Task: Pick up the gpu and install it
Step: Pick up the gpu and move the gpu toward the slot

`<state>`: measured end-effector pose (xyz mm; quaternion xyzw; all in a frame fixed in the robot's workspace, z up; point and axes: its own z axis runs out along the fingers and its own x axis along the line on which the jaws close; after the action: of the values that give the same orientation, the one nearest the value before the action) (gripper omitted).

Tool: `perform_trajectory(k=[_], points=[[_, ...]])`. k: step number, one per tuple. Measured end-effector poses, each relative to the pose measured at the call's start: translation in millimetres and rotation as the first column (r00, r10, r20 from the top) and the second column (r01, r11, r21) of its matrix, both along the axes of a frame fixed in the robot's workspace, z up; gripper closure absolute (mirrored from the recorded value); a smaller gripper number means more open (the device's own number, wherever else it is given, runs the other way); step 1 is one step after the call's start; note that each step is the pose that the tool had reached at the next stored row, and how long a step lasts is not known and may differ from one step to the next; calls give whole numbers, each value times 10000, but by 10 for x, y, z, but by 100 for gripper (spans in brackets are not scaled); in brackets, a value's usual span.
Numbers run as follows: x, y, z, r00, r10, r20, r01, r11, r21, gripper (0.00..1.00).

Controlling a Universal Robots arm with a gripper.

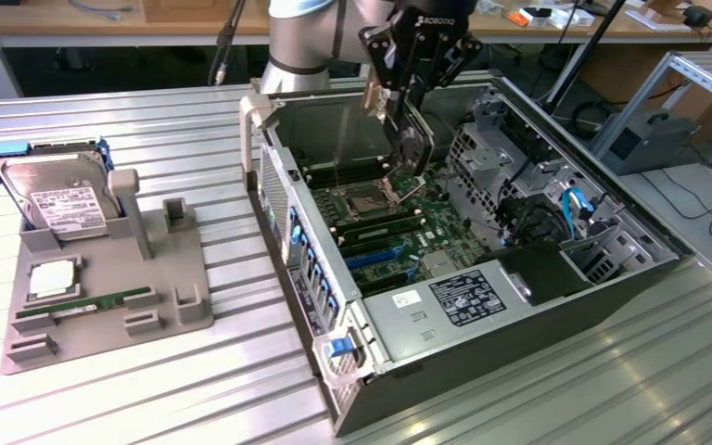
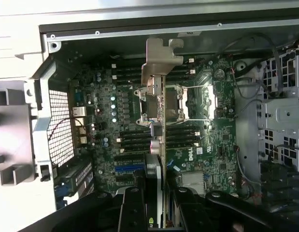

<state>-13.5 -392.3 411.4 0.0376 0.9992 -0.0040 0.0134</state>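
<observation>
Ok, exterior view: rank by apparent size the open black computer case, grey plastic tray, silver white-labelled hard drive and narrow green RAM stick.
Largest to smallest:
1. open black computer case
2. grey plastic tray
3. silver white-labelled hard drive
4. narrow green RAM stick
No two look alike.

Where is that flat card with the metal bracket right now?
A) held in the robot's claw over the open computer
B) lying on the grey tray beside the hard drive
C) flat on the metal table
A: the gripper is clamped on the gpu, which hangs on edge over the motherboard inside the open case.
</observation>
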Motion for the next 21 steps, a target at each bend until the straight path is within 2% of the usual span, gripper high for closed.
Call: perform_trajectory(k=[9, 17, 21], points=[[252, 0, -59, 10000, 0, 0, 0, 10000, -46, 73], [392, 0, -88, 10000, 0, 0, 0, 10000, -77, 73], [521, 0, -115, 10000, 0, 0, 0, 9999, -109, 73]])
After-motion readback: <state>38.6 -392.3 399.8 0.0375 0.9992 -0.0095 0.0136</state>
